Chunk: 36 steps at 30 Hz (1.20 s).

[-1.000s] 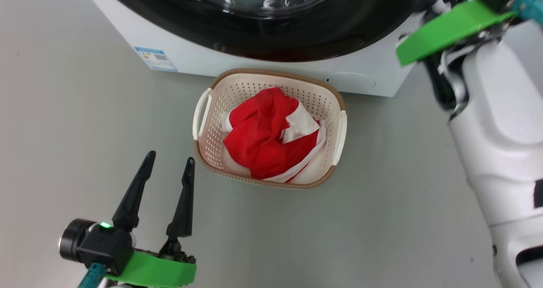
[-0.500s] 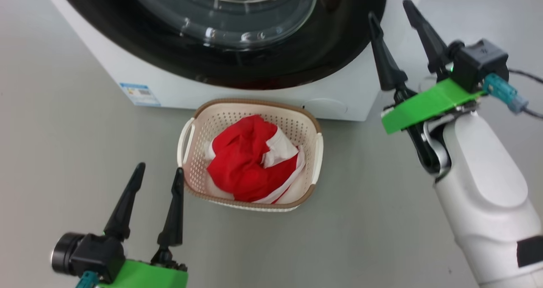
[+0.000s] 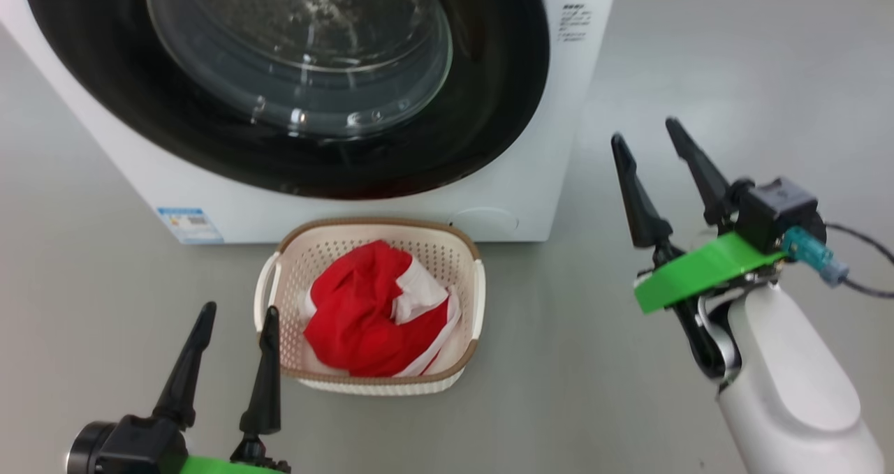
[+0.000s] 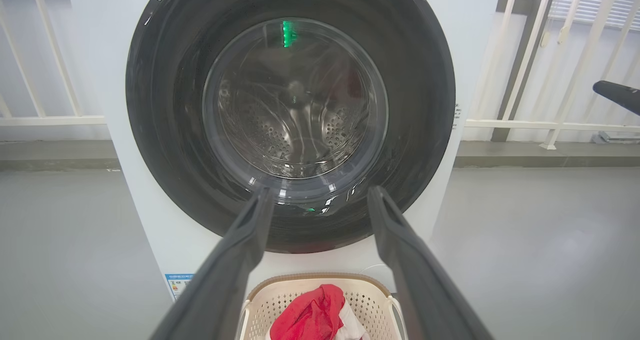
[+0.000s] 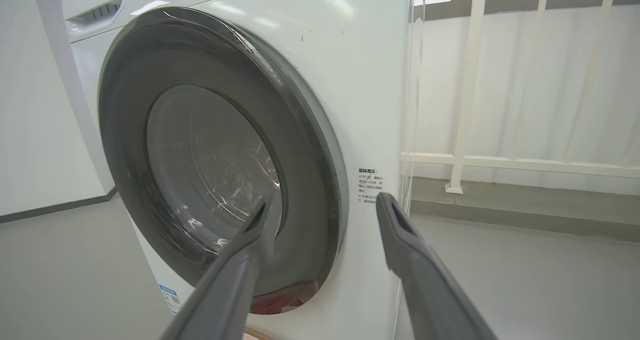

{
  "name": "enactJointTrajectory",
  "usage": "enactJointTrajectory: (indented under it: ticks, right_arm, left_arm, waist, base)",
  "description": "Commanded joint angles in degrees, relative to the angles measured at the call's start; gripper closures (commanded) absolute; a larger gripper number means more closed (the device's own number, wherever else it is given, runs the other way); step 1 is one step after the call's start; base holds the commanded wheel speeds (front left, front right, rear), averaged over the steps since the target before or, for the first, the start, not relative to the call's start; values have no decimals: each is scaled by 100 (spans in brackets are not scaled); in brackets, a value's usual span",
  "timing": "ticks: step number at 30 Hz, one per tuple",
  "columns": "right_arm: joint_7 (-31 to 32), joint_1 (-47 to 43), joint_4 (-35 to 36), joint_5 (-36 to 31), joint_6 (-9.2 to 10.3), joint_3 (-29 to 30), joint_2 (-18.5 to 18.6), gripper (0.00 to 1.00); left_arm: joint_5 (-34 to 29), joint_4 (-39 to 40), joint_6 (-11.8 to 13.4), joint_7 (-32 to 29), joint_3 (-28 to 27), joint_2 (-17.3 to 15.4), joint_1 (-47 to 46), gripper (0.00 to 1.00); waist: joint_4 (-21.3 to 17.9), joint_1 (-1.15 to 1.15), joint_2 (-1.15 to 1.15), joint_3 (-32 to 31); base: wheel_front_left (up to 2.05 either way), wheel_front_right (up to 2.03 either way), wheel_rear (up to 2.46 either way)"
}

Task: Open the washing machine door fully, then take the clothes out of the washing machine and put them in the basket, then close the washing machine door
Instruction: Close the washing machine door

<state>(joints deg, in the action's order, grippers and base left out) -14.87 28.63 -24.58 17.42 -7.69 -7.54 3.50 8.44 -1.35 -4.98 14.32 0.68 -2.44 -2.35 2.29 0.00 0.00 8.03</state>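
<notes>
Washing machine point(image 3: 552, 111) one, basket point(image 3: 377, 221) one, clothes heap point(image 3: 349, 320) one, end effectors two: left point(image 3: 239, 309), right point(image 3: 644, 130)

The washing machine door point(image 3: 496, 97) is shut, so nothing can reach inside. The basket point(image 3: 377, 221) sits just in front. The floor point(image 3: 698, 76) on both sides is open.

The left gripper point(image 3: 239, 309) and right gripper point(image 3: 644, 130) have long black tapering fingers point(image 3: 639, 202) on green plates point(image 3: 698, 268). The right has a teal plug point(image 3: 814, 256), dark cable point(image 3: 869, 290) and glossy white forearm point(image 3: 789, 383).
</notes>
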Motion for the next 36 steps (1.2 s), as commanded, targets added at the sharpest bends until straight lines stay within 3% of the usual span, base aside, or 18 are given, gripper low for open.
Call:
enactJointTrajectory:
  ticks: [1,19,36]
  right_arm:
    - [-13,-118,210,-79,20,-43,-59,0]
    - [-13,-1706,917,-206,20,299,-34,0]
    - [-13,-2521,1444,-249,20,406,-58,0]
  left_arm:
    - [49,160,65,68,-206,-43,7,0]
    - [358,129,239,68,-271,-43,455,0]
    - [399,295,237,68,-400,-43,681,0]
  waist:
    - [-196,0,0,-231]
    - [-379,0,0,-741]
    - [-364,0,0,-903]
  base:
    - [0,0,0]
    - [0,0,0]
    - [0,0,0]
